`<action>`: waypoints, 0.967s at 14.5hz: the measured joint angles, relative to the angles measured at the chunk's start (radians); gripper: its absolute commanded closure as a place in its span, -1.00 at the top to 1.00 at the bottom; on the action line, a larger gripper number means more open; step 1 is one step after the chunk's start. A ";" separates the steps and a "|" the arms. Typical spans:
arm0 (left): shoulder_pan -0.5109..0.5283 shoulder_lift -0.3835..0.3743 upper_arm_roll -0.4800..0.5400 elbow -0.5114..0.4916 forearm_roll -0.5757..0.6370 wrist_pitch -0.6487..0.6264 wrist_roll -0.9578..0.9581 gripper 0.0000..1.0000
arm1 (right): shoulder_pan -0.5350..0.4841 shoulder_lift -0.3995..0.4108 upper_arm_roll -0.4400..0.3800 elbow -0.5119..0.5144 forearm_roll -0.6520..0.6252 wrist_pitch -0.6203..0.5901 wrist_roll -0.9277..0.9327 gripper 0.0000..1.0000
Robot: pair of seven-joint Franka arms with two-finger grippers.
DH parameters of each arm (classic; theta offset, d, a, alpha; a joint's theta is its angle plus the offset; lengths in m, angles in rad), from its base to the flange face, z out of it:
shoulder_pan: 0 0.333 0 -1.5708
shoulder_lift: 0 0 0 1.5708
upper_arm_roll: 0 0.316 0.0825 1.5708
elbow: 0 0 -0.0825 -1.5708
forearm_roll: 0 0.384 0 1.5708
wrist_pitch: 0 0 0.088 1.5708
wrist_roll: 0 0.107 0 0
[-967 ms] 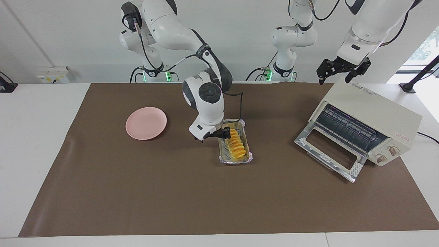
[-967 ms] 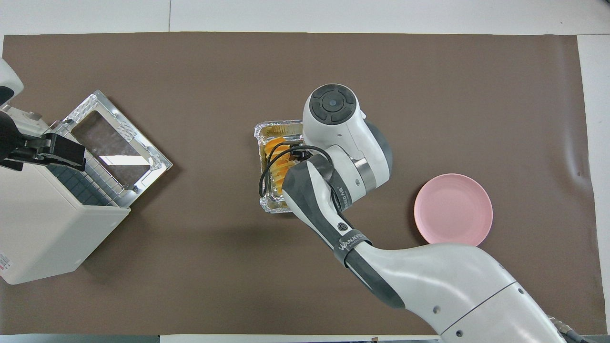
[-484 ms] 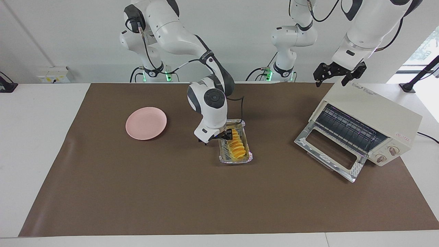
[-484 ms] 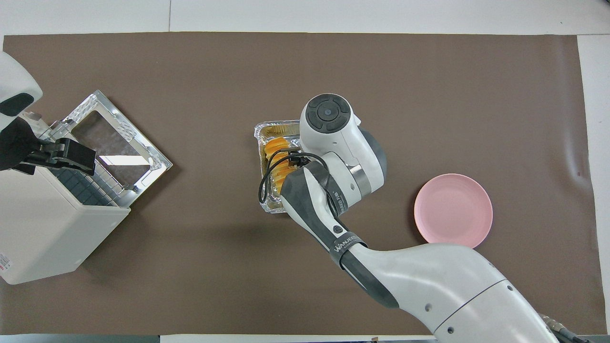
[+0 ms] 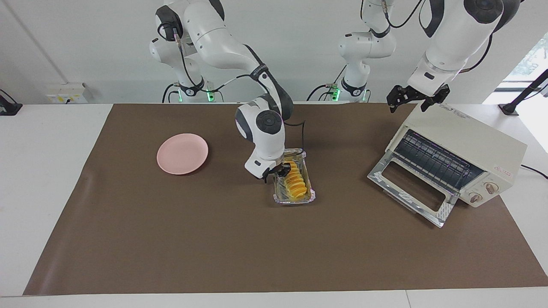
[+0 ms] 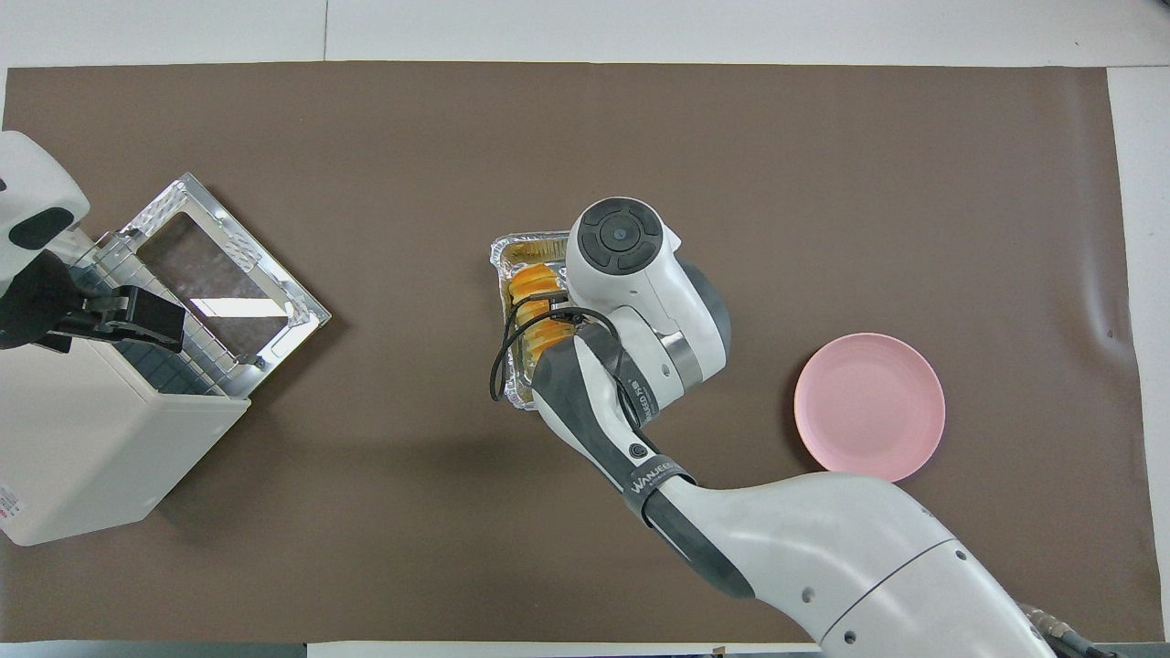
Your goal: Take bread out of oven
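The golden ridged bread [image 5: 296,182] lies in a silver foil tray [image 5: 295,200] in the middle of the brown mat, outside the oven. My right gripper [image 5: 277,172] reaches down into the tray and is closing on the tray's side rim. From overhead its wrist hides the grip, and only part of the bread [image 6: 530,281] shows. The cream oven [image 5: 466,137] stands at the left arm's end of the table, its glass door [image 5: 411,188] dropped open and its rack bare. My left gripper [image 5: 413,97] hangs open over the oven's top.
A round pink plate [image 5: 182,153] sits on the mat toward the right arm's end of the table. The oven's open door juts out over the mat toward the tray. A power cord trails from the oven off the table.
My right gripper has closed in on the tray's side rim and settled a little lower into the tray. The left gripper has drifted a little lower over the oven's top.
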State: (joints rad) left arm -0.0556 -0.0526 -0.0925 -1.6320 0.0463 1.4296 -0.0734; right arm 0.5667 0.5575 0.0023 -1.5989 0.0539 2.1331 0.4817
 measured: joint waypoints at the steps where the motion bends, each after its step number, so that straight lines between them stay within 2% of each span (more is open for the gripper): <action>1: 0.000 -0.001 0.001 0.000 0.000 0.000 0.000 1.00 | 0.000 -0.001 -0.001 0.001 0.001 0.000 0.000 -1.00; 4: 0.000 -0.002 0.001 -0.001 0.000 0.000 0.000 1.00 | -0.001 -0.007 -0.002 0.016 0.004 -0.021 0.000 -1.00; 8: 0.000 -0.004 0.001 -0.001 0.000 -0.001 0.000 1.00 | -0.027 -0.014 -0.016 0.118 0.012 -0.152 0.001 -1.00; 11: 0.000 -0.004 0.001 -0.001 0.000 -0.001 0.000 1.00 | -0.131 -0.023 -0.021 0.205 0.014 -0.254 -0.020 -1.00; 14: 0.000 -0.004 0.001 -0.001 0.000 -0.001 0.000 1.00 | -0.286 -0.032 -0.023 0.247 0.020 -0.295 -0.167 -1.00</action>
State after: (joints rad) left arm -0.0552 -0.0567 -0.0916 -1.6329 0.0462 1.4290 -0.0734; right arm 0.2810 0.5254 -0.0205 -1.3522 0.0734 1.8383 0.3148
